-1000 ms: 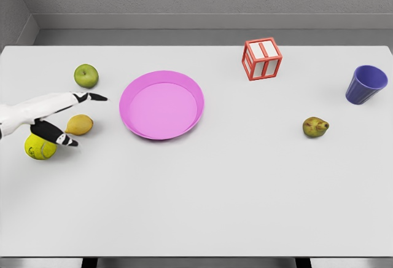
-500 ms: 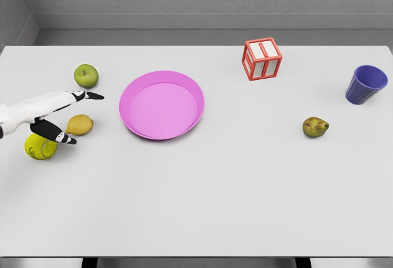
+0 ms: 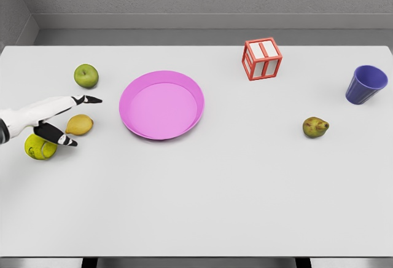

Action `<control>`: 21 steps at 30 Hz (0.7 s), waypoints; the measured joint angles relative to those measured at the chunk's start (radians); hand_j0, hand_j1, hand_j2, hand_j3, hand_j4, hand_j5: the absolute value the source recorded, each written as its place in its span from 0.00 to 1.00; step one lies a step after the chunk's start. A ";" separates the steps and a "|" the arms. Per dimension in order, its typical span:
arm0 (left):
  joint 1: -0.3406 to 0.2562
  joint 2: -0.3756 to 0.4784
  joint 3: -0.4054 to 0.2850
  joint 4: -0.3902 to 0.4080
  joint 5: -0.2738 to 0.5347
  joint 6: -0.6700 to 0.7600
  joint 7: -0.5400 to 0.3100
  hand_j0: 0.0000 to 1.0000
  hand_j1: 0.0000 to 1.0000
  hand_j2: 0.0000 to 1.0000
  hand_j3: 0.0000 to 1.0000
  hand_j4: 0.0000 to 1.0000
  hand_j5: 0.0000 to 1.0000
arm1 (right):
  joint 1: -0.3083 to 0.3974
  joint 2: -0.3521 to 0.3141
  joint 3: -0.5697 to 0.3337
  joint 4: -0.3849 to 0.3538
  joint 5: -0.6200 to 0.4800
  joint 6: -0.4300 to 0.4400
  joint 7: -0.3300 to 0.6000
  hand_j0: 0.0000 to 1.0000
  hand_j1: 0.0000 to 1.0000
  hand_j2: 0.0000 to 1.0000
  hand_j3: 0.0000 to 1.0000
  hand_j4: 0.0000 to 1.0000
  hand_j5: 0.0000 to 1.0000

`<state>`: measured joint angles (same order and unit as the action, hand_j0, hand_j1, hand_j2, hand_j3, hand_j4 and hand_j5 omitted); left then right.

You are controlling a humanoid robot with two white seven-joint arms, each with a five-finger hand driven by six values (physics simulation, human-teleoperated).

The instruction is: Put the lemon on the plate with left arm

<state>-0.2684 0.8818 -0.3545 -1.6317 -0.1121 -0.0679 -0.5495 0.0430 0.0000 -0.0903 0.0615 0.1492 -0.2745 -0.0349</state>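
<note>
On the pale grey desk, the nearest stretch toward the camera is bare surface. At the left edge a yellow-green ball with faint markings sits closest of the objects, partly covered by the thumb of the left hand. That white hand with black fingertips comes in from the left edge on a white arm; its fingers reach out straight toward the right while the thumb angles down and forward, so the hand is spread wide and grips nothing. Between the thumb and the outstretched fingers lies the small yellow lemon, resting on the desk just beside the hand; whether any finger touches it cannot be told. The lemon is near the left rim of the round pink plate but apart from it, and nothing lies in the plate. Over on the right, at about the same depth, a brownish-green pear lies by itself. Farther back on the left, a green apple stands beyond the fingers. On the far right a blue-violet cup stands tilted slightly. Farthest back, right of the middle, is a red-framed cube with white panels.
</note>
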 measured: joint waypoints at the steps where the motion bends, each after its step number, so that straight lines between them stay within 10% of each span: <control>1: 0.000 -0.003 0.000 0.001 -0.005 0.000 0.000 0.95 0.95 0.95 0.95 0.95 0.95 | 0.000 0.000 0.000 0.000 0.000 0.000 0.000 1.00 1.00 1.00 1.00 1.00 1.00; 21: -0.012 -0.053 -0.001 0.063 -0.050 0.000 -0.001 0.95 0.95 0.95 0.95 0.95 0.95 | 0.000 0.000 0.000 0.000 0.000 0.000 0.000 1.00 1.00 1.00 1.00 1.00 1.00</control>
<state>-0.2807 0.8293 -0.3552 -1.5682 -0.1617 -0.0682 -0.5504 0.0430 0.0000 -0.0903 0.0615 0.1492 -0.2745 -0.0348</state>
